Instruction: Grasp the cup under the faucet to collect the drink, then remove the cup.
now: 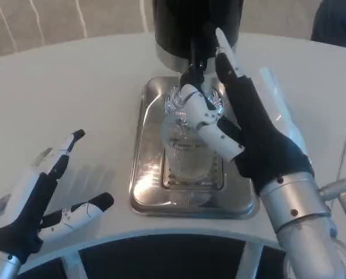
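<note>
A clear ribbed cup (186, 156) stands upright on the grate of a steel drip tray (143, 186), right under the black faucet (196, 65) of a dark dispenser (184, 23). My right hand (251, 139) is raised beside the cup's right side, its fingers stretched up towards the dispenser. Its thumb (205, 119) reaches across the cup's rim, just below the faucet. It holds nothing that I can see. My left hand (39, 197) is held open above the table at the near left, well apart from the tray.
The white table (74, 87) curves round, with its front edge close below the tray. A dark blue shape (338, 20) sits at the far right corner.
</note>
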Available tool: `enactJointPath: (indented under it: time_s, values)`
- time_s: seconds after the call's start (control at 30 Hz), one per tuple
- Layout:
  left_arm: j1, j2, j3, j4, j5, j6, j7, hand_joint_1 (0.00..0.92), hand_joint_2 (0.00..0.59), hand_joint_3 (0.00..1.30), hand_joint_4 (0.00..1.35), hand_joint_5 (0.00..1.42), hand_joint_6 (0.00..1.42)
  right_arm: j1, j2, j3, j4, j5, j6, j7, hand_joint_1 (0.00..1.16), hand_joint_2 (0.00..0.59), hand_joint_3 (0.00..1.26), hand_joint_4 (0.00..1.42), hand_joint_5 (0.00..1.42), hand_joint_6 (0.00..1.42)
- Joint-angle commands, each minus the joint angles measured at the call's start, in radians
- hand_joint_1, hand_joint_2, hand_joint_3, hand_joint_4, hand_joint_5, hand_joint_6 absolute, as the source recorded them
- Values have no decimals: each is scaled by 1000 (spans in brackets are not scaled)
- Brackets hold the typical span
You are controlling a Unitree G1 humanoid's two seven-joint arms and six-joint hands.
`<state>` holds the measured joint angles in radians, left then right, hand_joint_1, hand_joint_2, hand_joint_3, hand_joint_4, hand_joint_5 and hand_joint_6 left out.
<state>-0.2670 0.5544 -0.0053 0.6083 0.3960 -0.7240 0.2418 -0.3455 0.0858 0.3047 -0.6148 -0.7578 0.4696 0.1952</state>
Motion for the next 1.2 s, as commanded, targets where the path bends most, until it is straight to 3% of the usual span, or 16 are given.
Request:
enactJointPath:
  time_s: [0.03,0.67,1.2]
  values:
    - [2,13,11,18,-11,10,-15,97,70,89,0,64,12,-3,25,28,16,10,10,-22,208,546,0,0,0,0]
    - [-15,9,20,56,-30,18,-42,97,72,103,0,71,12,-64,-9,24,93,57,24,2,208,543,0,0,0,0]
    - [-14,11,29,61,-43,20,-51,89,69,105,0,75,12,-133,-90,95,101,-10,81,117,147,529,0,0,0,0]
